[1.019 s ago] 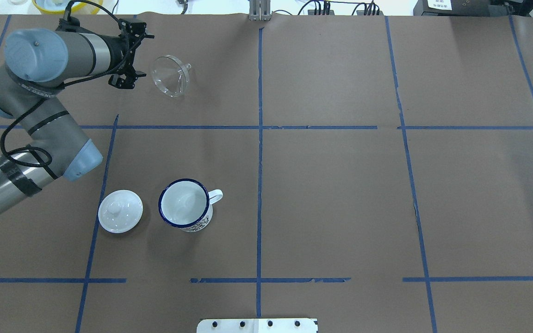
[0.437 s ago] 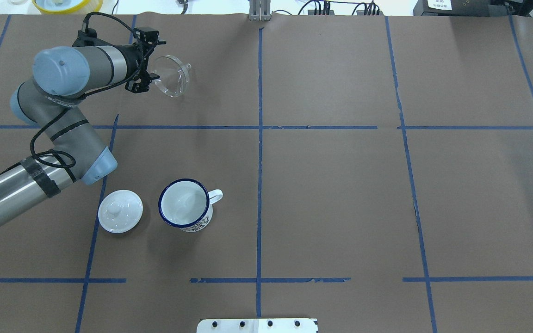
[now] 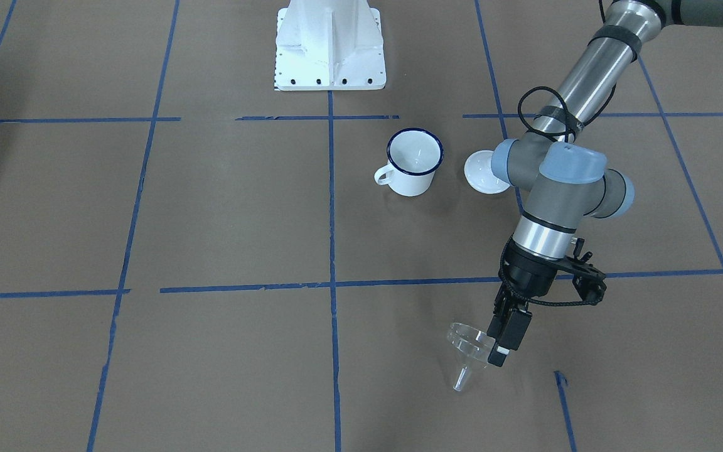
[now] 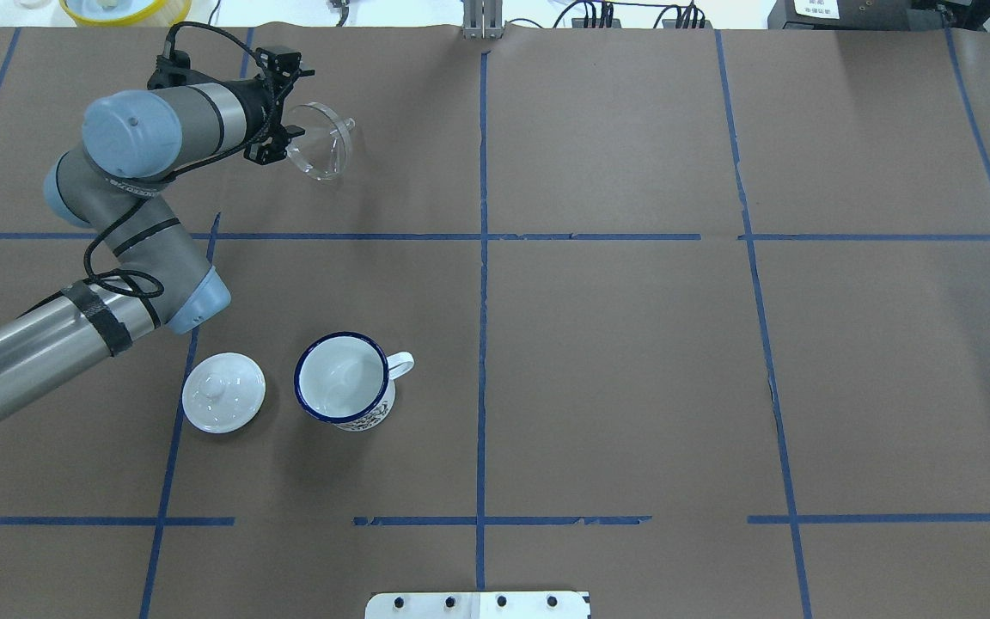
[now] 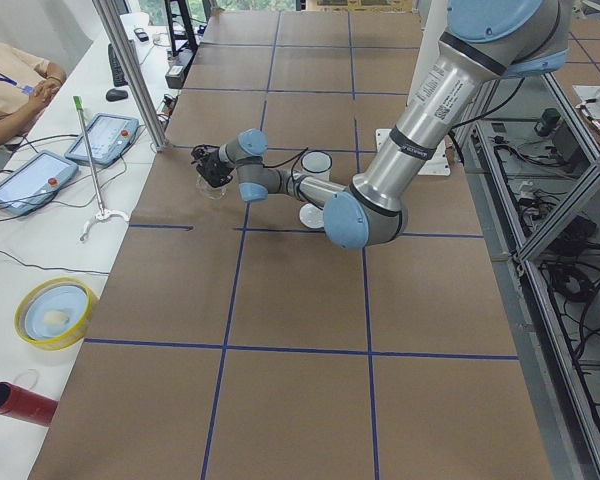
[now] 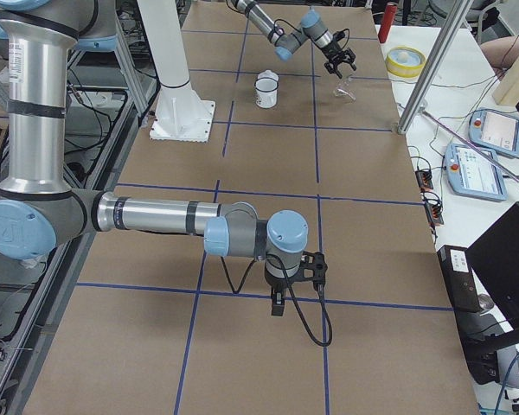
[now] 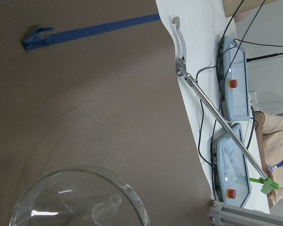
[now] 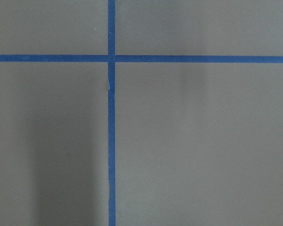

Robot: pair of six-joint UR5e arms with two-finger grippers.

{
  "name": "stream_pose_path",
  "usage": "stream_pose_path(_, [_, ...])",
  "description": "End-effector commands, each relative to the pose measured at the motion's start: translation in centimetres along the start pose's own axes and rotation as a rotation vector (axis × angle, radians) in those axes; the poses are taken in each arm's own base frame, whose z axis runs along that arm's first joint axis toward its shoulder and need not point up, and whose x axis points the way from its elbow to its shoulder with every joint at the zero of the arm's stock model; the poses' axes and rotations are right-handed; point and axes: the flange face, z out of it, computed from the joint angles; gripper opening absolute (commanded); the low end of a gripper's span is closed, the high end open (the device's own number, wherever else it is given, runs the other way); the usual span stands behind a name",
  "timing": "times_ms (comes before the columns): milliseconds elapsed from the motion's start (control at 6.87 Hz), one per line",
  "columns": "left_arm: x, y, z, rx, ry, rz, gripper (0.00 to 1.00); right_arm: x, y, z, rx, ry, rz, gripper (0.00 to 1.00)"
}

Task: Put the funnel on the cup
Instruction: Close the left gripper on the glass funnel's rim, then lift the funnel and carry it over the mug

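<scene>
Reaching farther across the table (image 4: pixel 632 344) than a second ago, the robot's left arm has brought its left end effector (image 4: pixel 280 144) up against the funnel (image 4: pixel 316 150), which we find where it lay before. Nearest the robot, the cup (image 4: pixel 343 380) stands upright, handle toward the table's middle, with a white knobbed lid (image 4: pixel 223 392) just beside it on the left. Well beyond them, at the far left of the table, the clear funnel lies tipped over, and the end effector's fingers stand apart at its rim, not clamped. The right end effector (image 6: pixel 278 303) hangs over blue tape lines at the table's other end; its fingers are parted.
</scene>
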Motion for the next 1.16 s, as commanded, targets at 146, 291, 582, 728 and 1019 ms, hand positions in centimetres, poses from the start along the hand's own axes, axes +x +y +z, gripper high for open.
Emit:
stream_pose_path(146, [0.11,0.22,1.23,-0.004,0.007,0.0,0.76,0.0,0.0,0.0,0.0,0.0,0.0,1.0])
stream_pose_path(291, [0.07,0.19,1.26,-0.004,0.007,0.0,0.73,0.0,0.0,0.0,0.0,0.0,0.0,1.0])
stream_pose_path(582, [0.16,0.26,1.26,-0.005,0.008,0.0,0.55,0.0,0.0,0.0,0.0,0.0,0.0,1.0])
stream_pose_path(728, [0.49,0.53,1.29,-0.008,0.012,0.0,0.38,0.0,0.0,0.0,0.0,0.0,0.0,1.0])
stream_pose_path(1019, [0.49,0.53,1.29,-0.008,0.012,0.0,0.03,0.0,0.0,0.0,0.0,0.0,0.0,1.0])
